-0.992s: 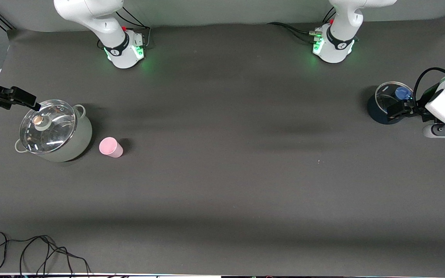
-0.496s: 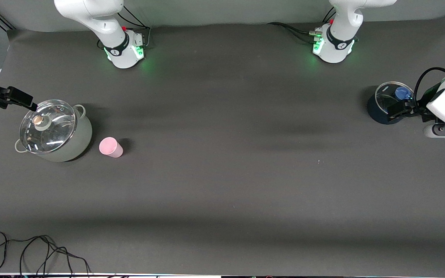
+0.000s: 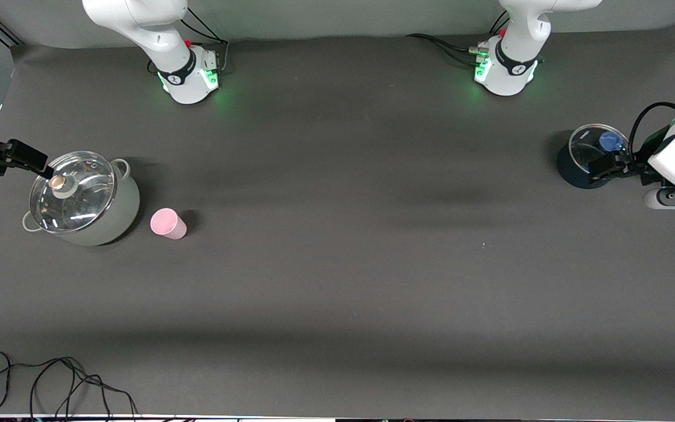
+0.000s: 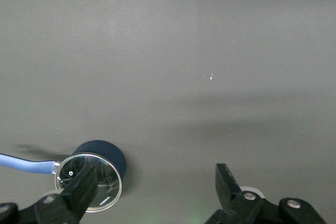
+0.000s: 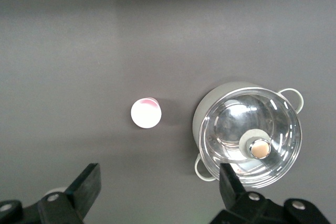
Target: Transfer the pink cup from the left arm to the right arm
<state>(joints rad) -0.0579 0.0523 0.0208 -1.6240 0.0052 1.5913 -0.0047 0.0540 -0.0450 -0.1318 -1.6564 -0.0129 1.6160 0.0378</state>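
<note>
Lidded grey pot [image 3: 88, 202]; dark lidded pan [image 3: 583, 157]; black cable [image 3: 50, 381].

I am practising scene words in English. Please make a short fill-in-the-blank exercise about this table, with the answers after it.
1. The pink cup stands on the table beside the pale ____ pot.
2. The lid on that pot is made of clear ____.
3. The left tool is over the dark pot, and its fingers are ____.
4. The right tool holds ____; it is open, near the lidded pot.

Answers: green; glass; open; nothing
</note>
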